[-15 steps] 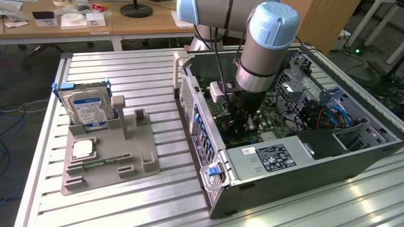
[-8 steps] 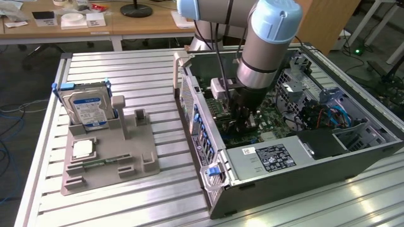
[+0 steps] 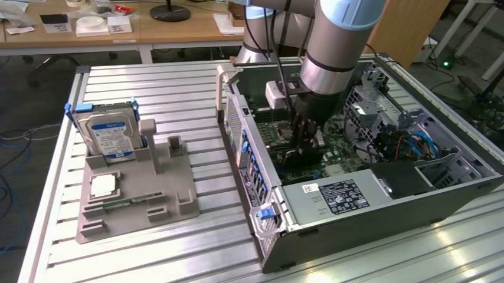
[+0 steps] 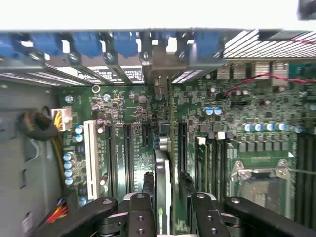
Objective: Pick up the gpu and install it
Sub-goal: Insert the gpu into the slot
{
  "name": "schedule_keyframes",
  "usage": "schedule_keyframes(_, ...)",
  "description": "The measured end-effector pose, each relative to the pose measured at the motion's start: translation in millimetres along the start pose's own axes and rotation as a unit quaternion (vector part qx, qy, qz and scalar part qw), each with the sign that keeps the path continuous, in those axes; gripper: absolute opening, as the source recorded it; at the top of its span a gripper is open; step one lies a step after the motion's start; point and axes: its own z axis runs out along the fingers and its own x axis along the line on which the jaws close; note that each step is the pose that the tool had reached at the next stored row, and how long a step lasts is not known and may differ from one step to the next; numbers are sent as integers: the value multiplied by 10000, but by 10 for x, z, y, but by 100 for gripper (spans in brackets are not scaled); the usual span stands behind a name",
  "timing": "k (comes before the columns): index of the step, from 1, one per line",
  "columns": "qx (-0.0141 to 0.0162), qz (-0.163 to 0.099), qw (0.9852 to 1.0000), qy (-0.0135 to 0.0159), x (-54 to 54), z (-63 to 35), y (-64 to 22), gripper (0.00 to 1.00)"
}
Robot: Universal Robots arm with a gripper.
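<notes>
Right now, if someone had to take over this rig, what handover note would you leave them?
Pincer: low inside the open computer case, above the motherboard. Whether it grips cannot be told.
gpu: off the table and inside the case, standing edge-on at the pincer, in line with the expansion slots.
Done: the pick-up and the carry into the case.
Left: full seating in the slot is not confirmed.
Hard drive: in its holder on the exterior view's left.
</notes>
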Motion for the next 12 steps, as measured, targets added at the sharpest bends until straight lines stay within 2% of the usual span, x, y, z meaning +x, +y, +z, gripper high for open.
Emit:
schedule_keyframes(4, 1, 0, 10000, 0, -7, -134, -2, 35)
schedule_keyframes(10, 2, 0, 10000, 0, -6, -134, -1, 33)
schedule_keyframes(12, 2, 0, 10000, 0, -6, -134, -2, 21)
